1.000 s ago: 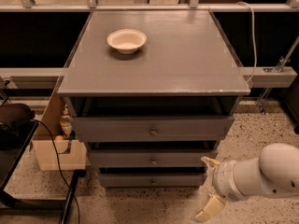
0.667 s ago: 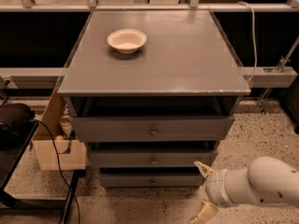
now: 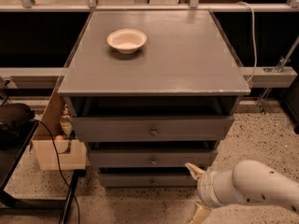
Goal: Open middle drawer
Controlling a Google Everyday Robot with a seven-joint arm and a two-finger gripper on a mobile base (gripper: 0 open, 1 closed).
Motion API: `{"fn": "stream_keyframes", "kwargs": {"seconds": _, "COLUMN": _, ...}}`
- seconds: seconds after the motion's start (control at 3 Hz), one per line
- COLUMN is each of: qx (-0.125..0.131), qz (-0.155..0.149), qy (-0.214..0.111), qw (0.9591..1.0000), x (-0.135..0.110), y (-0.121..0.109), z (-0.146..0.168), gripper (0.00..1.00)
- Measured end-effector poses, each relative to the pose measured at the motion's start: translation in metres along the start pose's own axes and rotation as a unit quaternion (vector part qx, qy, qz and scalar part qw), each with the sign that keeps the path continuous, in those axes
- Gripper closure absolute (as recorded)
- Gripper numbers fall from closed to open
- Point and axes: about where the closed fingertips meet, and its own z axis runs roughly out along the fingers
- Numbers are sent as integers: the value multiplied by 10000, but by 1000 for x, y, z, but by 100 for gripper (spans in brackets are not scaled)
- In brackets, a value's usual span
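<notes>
The middle drawer (image 3: 117, 158) is the second of three grey drawer fronts under the grey tabletop, with a small round knob (image 3: 153, 161) at its centre. It looks shut, flush with the lowest drawer (image 3: 140, 180). The taller top drawer (image 3: 117, 129) sits above it with its own knob. My gripper (image 3: 195, 191) is on the white arm at the lower right, in front of the right end of the two lower drawers and to the right of the knob. Its fingers (image 3: 191, 168) are spread open and hold nothing.
A white bowl (image 3: 126, 39) stands on the grey tabletop (image 3: 187, 64). A cardboard box (image 3: 56, 155) and a black cable (image 3: 51, 143) lie on the floor left of the cabinet. A black stand (image 3: 14, 129) is at the far left. Speckled floor lies to the right.
My arm and gripper have moved left, closer to the front of the lower drawers. The drawers have not moved.
</notes>
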Motion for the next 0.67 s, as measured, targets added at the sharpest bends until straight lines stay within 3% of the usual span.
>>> {"fn": "stream_keyframes", "kwargs": {"seconds": 0.67, "qx": 237, "qz": -467, "qy": 422, "qw": 9977, "x": 7, "y": -5, "z": 11, "gripper": 0}}
